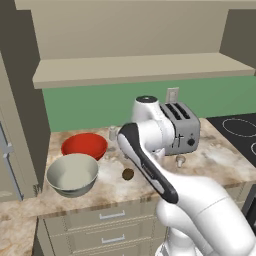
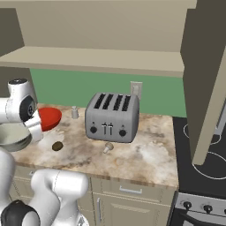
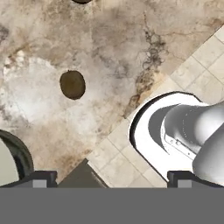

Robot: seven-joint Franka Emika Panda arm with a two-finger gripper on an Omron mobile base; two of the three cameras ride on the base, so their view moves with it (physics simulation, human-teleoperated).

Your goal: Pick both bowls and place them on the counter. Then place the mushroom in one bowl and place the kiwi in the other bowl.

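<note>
Fingers [image 3: 109, 177] are standing wide apart, holding nothing, hovering over the small olive-brown oval kiwi [image 3: 72, 84] — light, firm, likely to roll; pinching across its short middle seems best.

Wall [image 1: 100, 102]: green band behind the worktop, with a pale outlet plate [image 2: 136, 88].
Shelf [image 1: 140, 67]: plain beige board across the wall, bare back panel above it.
Drawers [image 1: 112, 216]: beige, with metal bar handles, below the worktop.
Stove [image 2: 201, 163]: black glass top with ring marks, knobs along its front.
Floor [image 3: 205, 65]: pale square tiles.
</note>
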